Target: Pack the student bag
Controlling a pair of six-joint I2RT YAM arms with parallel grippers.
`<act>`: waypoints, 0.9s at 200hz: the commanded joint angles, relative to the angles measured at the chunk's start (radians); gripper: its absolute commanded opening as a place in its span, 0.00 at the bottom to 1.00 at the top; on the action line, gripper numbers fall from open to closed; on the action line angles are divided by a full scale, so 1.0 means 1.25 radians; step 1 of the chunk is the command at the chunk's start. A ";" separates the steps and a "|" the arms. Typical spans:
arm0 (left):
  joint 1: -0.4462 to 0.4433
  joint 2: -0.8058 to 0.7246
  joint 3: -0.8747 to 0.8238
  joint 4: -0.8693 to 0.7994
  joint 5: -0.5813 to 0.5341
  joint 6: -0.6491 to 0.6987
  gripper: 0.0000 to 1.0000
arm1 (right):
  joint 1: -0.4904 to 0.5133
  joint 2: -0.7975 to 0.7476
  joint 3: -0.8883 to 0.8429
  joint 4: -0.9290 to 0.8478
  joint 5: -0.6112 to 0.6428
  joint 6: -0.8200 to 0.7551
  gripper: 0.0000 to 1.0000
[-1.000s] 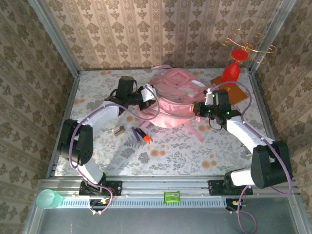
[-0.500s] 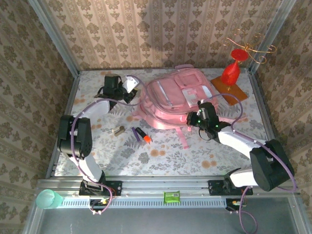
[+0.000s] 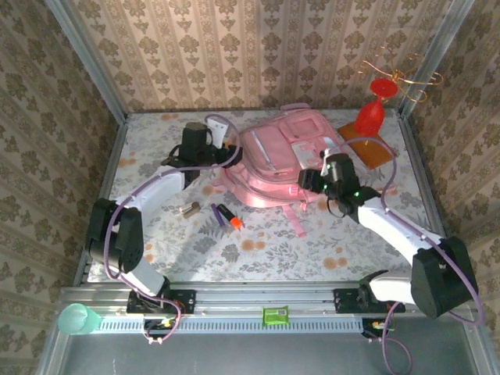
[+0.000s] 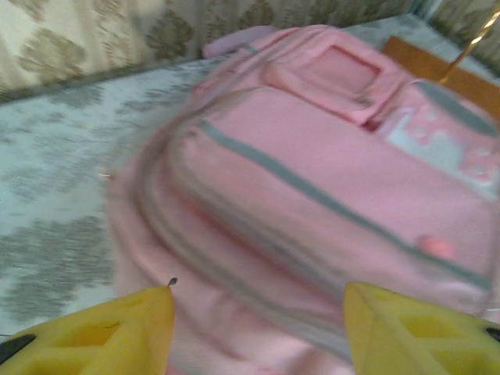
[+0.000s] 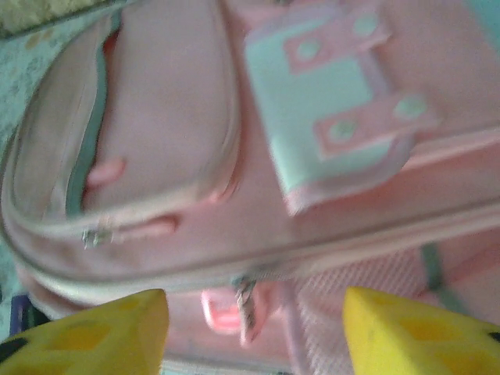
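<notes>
Lying by the far edge of the table (image 3: pixel 258 246), the student bag (image 3: pixel 281 160) shows a white patch (image 5: pixel 312 133), unreadably blurred. Left gripper (image 4: pixel 258 301) and right gripper (image 5: pixel 255 301) gape wide, empty.

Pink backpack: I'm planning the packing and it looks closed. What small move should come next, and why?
Probably lower the open right gripper onto the zip pull just ahead of it and close on it. The soft pink fabric backpack lies flat, zips apparently shut, and the orange pen-like item waits outside on the floral table.
</notes>
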 commanded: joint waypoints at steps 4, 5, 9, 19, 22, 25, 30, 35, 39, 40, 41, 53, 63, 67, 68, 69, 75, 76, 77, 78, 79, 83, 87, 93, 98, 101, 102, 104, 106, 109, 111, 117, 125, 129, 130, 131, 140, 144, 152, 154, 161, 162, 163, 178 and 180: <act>-0.030 0.016 0.030 -0.040 -0.031 -0.175 0.59 | -0.066 0.107 0.073 -0.031 -0.015 -0.003 0.66; -0.032 0.018 0.030 -0.039 -0.031 -0.177 0.59 | -0.070 0.113 0.076 -0.032 -0.015 -0.002 0.66; -0.037 0.022 0.032 -0.038 -0.031 -0.181 0.59 | -0.079 0.132 0.088 -0.035 -0.013 -0.002 0.66; -0.052 0.034 0.040 -0.031 -0.018 -0.182 0.58 | -0.097 0.176 0.113 -0.040 -0.001 0.004 0.66; -0.056 0.040 0.046 -0.031 -0.013 -0.181 0.58 | -0.102 0.188 0.118 -0.040 -0.002 0.008 0.65; -0.060 0.046 0.051 -0.031 -0.008 -0.181 0.58 | -0.106 0.199 0.123 -0.039 -0.008 0.012 0.65; -0.066 0.057 0.059 -0.031 0.001 -0.181 0.58 | -0.113 0.217 0.128 -0.036 -0.025 0.020 0.63; -0.070 0.068 0.068 -0.033 0.007 -0.183 0.58 | -0.117 0.233 0.133 -0.034 -0.039 0.029 0.62; -0.072 0.079 0.074 -0.033 0.012 -0.187 0.58 | -0.118 0.242 0.134 -0.030 -0.050 0.034 0.61; -0.072 0.081 0.076 -0.033 0.013 -0.188 0.58 | -0.118 0.245 0.134 -0.030 -0.053 0.035 0.61; -0.072 0.084 0.078 -0.033 0.014 -0.189 0.58 | -0.118 0.247 0.135 -0.029 -0.056 0.036 0.61; -0.071 0.117 0.092 -0.029 0.023 -0.202 0.58 | -0.117 0.272 0.131 -0.019 -0.093 0.050 0.57; -0.069 0.143 0.101 -0.031 0.022 -0.206 0.58 | -0.114 0.283 0.122 -0.012 -0.120 0.061 0.54; -0.067 0.152 0.105 -0.030 0.021 -0.207 0.58 | -0.111 0.283 0.113 -0.005 -0.128 0.064 0.53; -0.066 0.153 0.105 -0.030 0.021 -0.207 0.58 | -0.111 0.283 0.111 -0.003 -0.130 0.065 0.53; -0.065 0.156 0.106 -0.030 0.021 -0.207 0.58 | -0.110 0.282 0.110 -0.001 -0.131 0.065 0.53; -0.062 0.167 0.109 -0.027 0.019 -0.206 0.58 | -0.103 0.278 0.097 0.007 -0.139 0.068 0.51; -0.062 0.169 0.109 -0.027 0.019 -0.206 0.58 | -0.102 0.277 0.095 0.009 -0.140 0.068 0.51; -0.061 0.171 0.110 -0.026 0.019 -0.206 0.58 | -0.101 0.277 0.093 0.010 -0.141 0.069 0.51; -0.060 0.173 0.110 -0.026 0.019 -0.206 0.58 | -0.100 0.277 0.091 0.012 -0.143 0.069 0.51; -0.059 0.173 0.112 -0.026 0.019 -0.206 0.58 | -0.099 0.276 0.089 0.013 -0.144 0.070 0.50; -0.055 0.182 0.116 -0.030 0.017 -0.204 0.58 | -0.094 0.272 0.082 0.019 -0.152 0.070 0.49; -0.051 0.188 0.120 -0.037 0.016 -0.202 0.57 | -0.088 0.268 0.074 0.026 -0.162 0.071 0.48; -0.043 0.195 0.126 -0.048 0.011 -0.199 0.57 | -0.078 0.264 0.065 0.038 -0.182 0.072 0.47; -0.034 0.196 0.128 -0.055 0.003 -0.198 0.57 | -0.068 0.257 0.054 0.051 -0.198 0.073 0.47; -0.030 0.196 0.125 -0.056 -0.002 -0.199 0.57 | -0.062 0.254 0.050 0.058 -0.206 0.072 0.47; -0.028 0.195 0.125 -0.056 -0.003 -0.199 0.57 | -0.060 0.253 0.048 0.059 -0.207 0.072 0.47; -0.025 0.193 0.122 -0.057 -0.005 -0.200 0.57 | -0.057 0.249 0.046 0.060 -0.206 0.070 0.47; -0.023 0.190 0.120 -0.055 -0.007 -0.201 0.57 | -0.054 0.244 0.045 0.059 -0.203 0.070 0.47; -0.018 0.186 0.114 -0.054 -0.011 -0.204 0.57 | -0.048 0.238 0.043 0.053 -0.193 0.068 0.47; -0.016 0.181 0.110 -0.053 -0.013 -0.205 0.57 | -0.045 0.232 0.041 0.048 -0.185 0.067 0.47; -0.011 0.164 0.096 -0.045 -0.022 -0.207 0.57 | -0.036 0.212 0.038 0.028 -0.150 0.059 0.48; -0.009 0.134 0.070 -0.036 -0.041 -0.209 0.58 | -0.027 0.179 0.027 0.000 -0.092 0.046 0.50; -0.010 0.119 0.057 -0.031 -0.053 -0.210 0.58 | -0.022 0.160 0.019 -0.010 -0.063 0.043 0.51; -0.010 0.113 0.052 -0.029 -0.056 -0.210 0.59 | -0.021 0.154 0.017 -0.012 -0.055 0.042 0.51; -0.011 0.109 0.047 -0.027 -0.059 -0.210 0.59 | -0.020 0.149 0.015 -0.014 -0.049 0.040 0.52; -0.014 0.071 0.007 -0.012 -0.089 -0.218 0.60 | -0.006 0.105 -0.008 -0.020 -0.007 0.029 0.54; -0.014 0.056 -0.010 -0.005 -0.105 -0.231 0.60 | 0.001 0.086 -0.017 -0.022 0.006 0.025 0.54; -0.016 0.037 -0.045 0.019 -0.117 -0.253 0.61 | 0.018 0.054 -0.032 -0.027 0.021 0.022 0.55; -0.015 0.034 -0.052 0.026 -0.117 -0.259 0.62 | 0.023 0.047 -0.035 -0.027 0.023 0.021 0.56; -0.014 0.029 -0.069 0.037 -0.110 -0.280 0.64 | 0.042 0.034 -0.044 -0.026 0.023 0.021 0.56; -0.014 0.030 -0.071 0.038 -0.109 -0.283 0.64 | 0.045 0.032 -0.045 -0.026 0.023 0.021 0.56; -0.015 0.029 -0.072 0.039 -0.107 -0.285 0.64 | 0.047 0.031 -0.046 -0.025 0.022 0.022 0.56; -0.015 0.049 -0.075 0.052 -0.063 -0.308 0.64 | 0.087 0.026 -0.070 0.013 0.004 0.034 0.56; -0.015 0.053 -0.072 0.053 -0.058 -0.311 0.64 | 0.091 0.028 -0.072 0.020 -0.001 0.037 0.56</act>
